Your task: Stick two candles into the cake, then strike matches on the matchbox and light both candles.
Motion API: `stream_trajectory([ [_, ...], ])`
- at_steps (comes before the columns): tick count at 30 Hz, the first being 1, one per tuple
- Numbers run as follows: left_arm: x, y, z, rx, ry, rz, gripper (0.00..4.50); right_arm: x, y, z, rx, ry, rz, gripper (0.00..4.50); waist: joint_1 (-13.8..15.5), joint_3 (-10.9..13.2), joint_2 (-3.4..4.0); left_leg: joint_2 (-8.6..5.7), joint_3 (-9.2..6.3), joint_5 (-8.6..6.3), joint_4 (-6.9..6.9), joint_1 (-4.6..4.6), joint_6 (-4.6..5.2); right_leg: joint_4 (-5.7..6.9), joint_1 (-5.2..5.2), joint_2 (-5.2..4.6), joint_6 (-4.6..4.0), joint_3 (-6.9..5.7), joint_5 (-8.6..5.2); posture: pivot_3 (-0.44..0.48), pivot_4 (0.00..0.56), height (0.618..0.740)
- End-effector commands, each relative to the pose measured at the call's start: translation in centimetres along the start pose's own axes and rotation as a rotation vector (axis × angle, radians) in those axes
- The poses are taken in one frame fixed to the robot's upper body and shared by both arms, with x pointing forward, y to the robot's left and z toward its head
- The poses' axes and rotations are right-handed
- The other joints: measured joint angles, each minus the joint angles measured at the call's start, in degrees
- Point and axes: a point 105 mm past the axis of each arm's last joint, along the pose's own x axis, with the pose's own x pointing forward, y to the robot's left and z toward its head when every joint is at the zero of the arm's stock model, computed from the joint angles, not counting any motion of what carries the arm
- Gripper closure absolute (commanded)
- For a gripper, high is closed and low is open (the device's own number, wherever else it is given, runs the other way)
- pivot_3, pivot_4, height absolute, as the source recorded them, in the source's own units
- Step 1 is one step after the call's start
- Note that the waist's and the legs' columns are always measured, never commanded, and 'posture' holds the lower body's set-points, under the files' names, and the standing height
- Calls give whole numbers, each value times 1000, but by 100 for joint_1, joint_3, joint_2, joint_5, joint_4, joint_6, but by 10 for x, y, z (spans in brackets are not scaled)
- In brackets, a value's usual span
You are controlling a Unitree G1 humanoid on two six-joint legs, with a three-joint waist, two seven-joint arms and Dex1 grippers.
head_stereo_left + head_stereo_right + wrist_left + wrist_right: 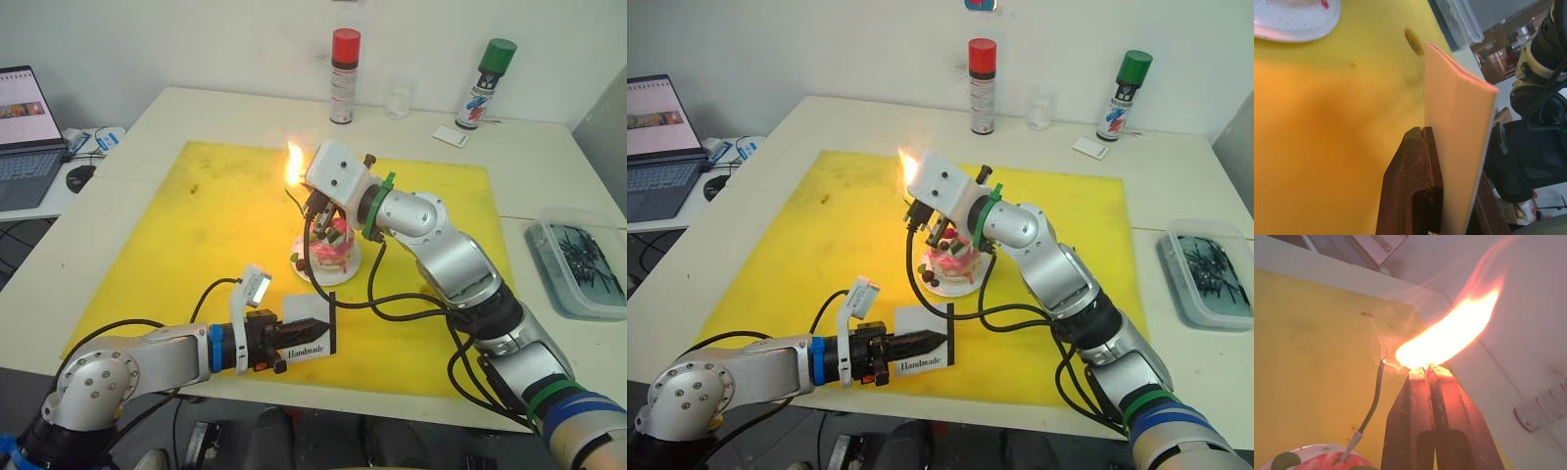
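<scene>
The pink-and-white cake (331, 251) sits on its white plate (340, 276) in the middle of the yellow mat (196, 225). A green candle (1373, 399) stands in the cake, leaning, its tip just beside a big flame (293, 163). That flame burns on a match (1426, 367) pinched in my right gripper (1427, 371), which hangs shut just above and behind the cake. Near the mat's front edge my left gripper (318, 331) is shut on the white "Handmade" matchbox (312, 339), holding it upright on its edge.
At the back of the table stand a red-capped spray can (343, 76), a clear glass (397, 101), a green-capped can (485, 83) and a small white card (451, 136). A clear box (583, 259) sits at the right edge, a laptop (22, 137) far left.
</scene>
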Motion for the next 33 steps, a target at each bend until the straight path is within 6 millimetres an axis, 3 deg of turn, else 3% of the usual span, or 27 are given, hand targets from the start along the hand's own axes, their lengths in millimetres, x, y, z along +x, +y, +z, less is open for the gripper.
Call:
stream_trajectory([
  [1, 3, -10, 3, 32, -15, -34, 4500, 1, 5, 8, -34, -33, 13, 4481, -2, 0, 0, 0, 0, 0, 0, 0, 0, 1, 0, 0, 0, -1, 0, 0, 150, 740],
  [12, 5, -11, 7, 36, -25, -41, 4500, 7, 15, 11, -40, -47, 45, 4481, -8, 0, 0, -1, 0, 1, 8, 1, 0, 1, 2, 0, 3, 0, 1, 0, 150, 740],
  [26, 6, -12, 7, 36, -19, -50, 4500, 4, 8, 12, -22, -53, 18, 4481, -7, 0, 0, -1, 0, 0, 6, 1, 0, 1, 2, 0, 2, 0, 1, 0, 150, 740],
  [33, 6, -13, 6, 33, -11, -67, 4500, -6, -6, 29, 29, -150, -56, 4481, -7, 0, 0, -1, 0, 0, 5, 1, 0, 0, 2, 0, 2, 0, 1, 0, 150, 740],
])
